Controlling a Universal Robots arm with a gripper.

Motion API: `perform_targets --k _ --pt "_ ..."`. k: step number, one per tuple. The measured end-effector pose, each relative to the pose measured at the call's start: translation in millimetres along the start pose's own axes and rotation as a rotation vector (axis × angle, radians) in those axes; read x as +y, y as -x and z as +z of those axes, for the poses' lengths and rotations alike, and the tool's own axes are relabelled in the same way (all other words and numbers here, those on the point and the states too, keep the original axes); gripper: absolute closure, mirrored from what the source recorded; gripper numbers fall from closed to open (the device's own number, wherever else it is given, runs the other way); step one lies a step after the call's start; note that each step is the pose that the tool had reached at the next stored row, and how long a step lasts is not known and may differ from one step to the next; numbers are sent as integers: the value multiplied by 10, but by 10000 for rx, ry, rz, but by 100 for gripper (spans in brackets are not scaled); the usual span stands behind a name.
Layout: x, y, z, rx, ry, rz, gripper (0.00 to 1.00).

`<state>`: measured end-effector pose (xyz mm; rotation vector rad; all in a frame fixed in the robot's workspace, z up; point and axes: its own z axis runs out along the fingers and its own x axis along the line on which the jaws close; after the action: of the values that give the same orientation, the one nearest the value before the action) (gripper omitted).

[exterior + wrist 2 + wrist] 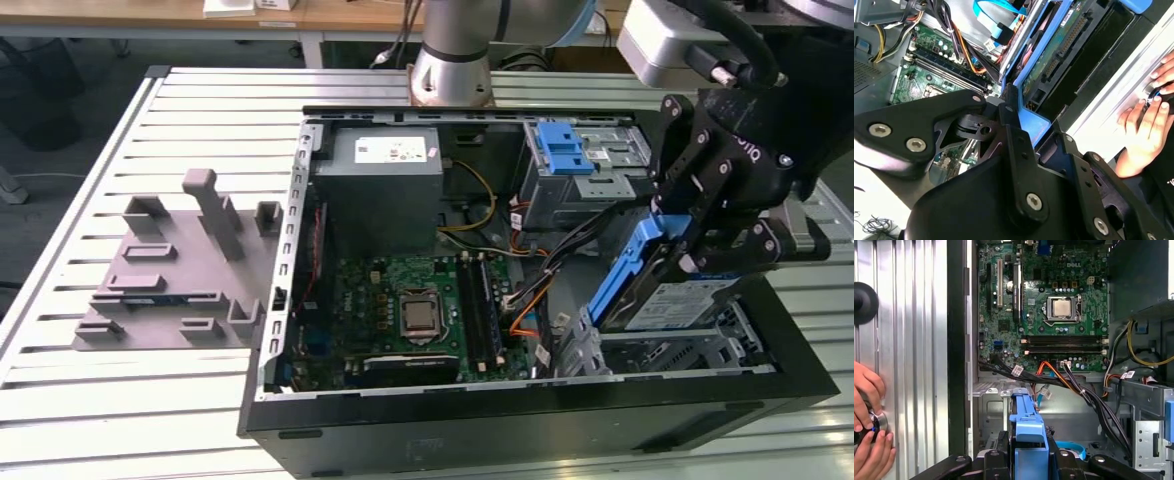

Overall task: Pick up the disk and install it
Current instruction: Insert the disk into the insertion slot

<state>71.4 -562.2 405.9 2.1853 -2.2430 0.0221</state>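
Status: pick is done, install is not. Gripper (705, 245) is pinched on the disk (663, 295) at its blue-handle end, jaws pressed onto the carrier from both sides. In the first wrist view the blue handle (1026, 421) pokes out between them. The disk is off the table (80, 400), in the air and steeply tilted, label face toward the exterior camera. Its lower end is down over the grey metal drive cage (694, 352), in the corner of the open case (534, 405) at the exterior view's right, just beside the cable bundle (567, 250). Can't tell whether the lower edge touches the cage yet. My read is that it isn't seated: most of the drive sits above the cage, nowhere near flat. What's left is getting the rails into the cage and the drive home. The grey stand (174, 270) sits on the table at the exterior view's left, well apart from the case. A person's hand (868, 440) rests on the table beside the case, on a small round knob (874, 421).
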Motion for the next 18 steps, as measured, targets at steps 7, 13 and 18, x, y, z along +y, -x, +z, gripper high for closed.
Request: perform_targets --k 7,13,18 --pt "0 1 63 29 0 3 64" --pt "0 2 116 45 0 7 64" --pt "1 2 164 57 -1 12 64"
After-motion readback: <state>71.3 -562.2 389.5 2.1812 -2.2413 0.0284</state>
